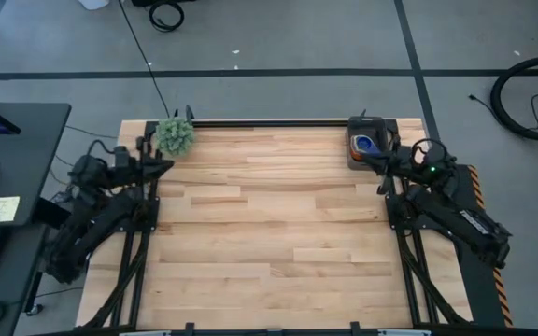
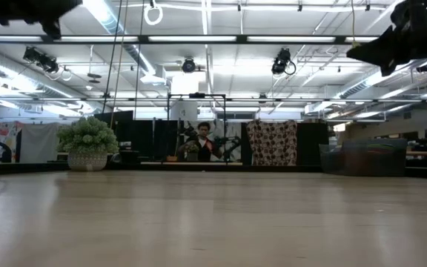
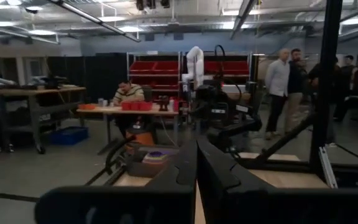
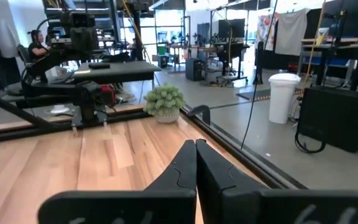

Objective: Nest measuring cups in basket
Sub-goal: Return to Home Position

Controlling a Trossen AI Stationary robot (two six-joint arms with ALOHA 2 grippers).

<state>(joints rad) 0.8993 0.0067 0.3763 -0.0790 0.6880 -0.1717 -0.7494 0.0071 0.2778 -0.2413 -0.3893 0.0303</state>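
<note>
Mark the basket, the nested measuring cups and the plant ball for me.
basket [image 1: 351,155]: high view, on its wall facing the plant ball.
measuring cups [image 1: 366,144]: high view, on the blue one showing inside the basket.
plant ball [image 1: 174,136]: high view, middle of its foliage.

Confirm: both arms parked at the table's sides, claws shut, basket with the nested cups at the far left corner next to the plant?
Not quite. The high view shows the basket with the measuring cups at the far right corner of the table, by the right claw. Only the plant sits at the far left corner. The rest holds: both arms are at the sides, and the left claw and right claw are shut.
</note>
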